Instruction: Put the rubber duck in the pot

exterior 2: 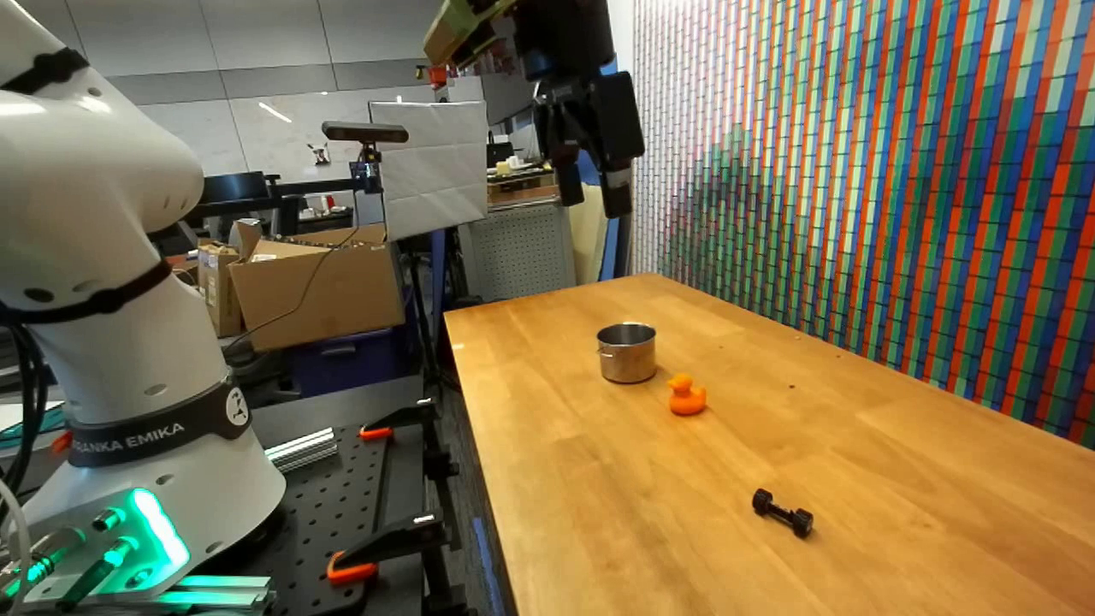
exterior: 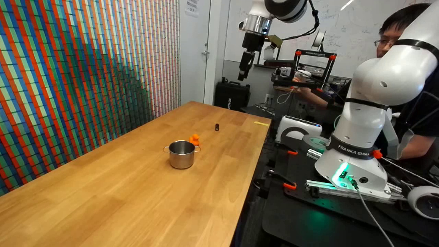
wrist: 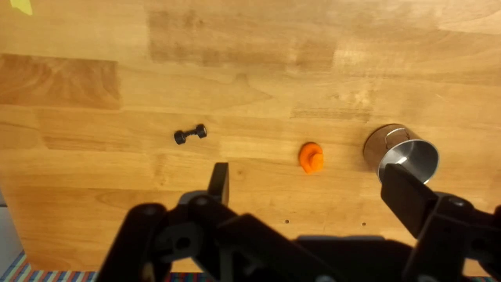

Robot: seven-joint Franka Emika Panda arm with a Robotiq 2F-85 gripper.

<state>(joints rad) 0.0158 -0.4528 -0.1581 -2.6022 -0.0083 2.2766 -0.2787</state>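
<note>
The orange rubber duck stands upright on the wooden table beside the pot. The rubber duck shows in both exterior views (exterior: 194,139) (exterior 2: 687,399) and in the wrist view (wrist: 310,157). In an exterior view the pot partly hides it. The silver metal pot (exterior: 181,160) (exterior 2: 629,361) stands upright with small wire handles; no contents show in it. In the wrist view the pot (wrist: 379,147) is right of the duck, partly behind a finger. My gripper (exterior: 242,76) (exterior 2: 595,201) is high above the table, open and empty. In the wrist view the gripper's fingers (wrist: 307,172) are wide apart.
A small black dumbbell (exterior: 217,127) (exterior 2: 782,513) (wrist: 190,134) lies on the table (exterior: 130,192), on the duck's side away from the pot. A patterned wall (exterior 2: 907,214) runs along the table's far edge. Clamps (exterior 2: 389,547) stand by the robot base. A person (exterior: 394,34) is behind the arm.
</note>
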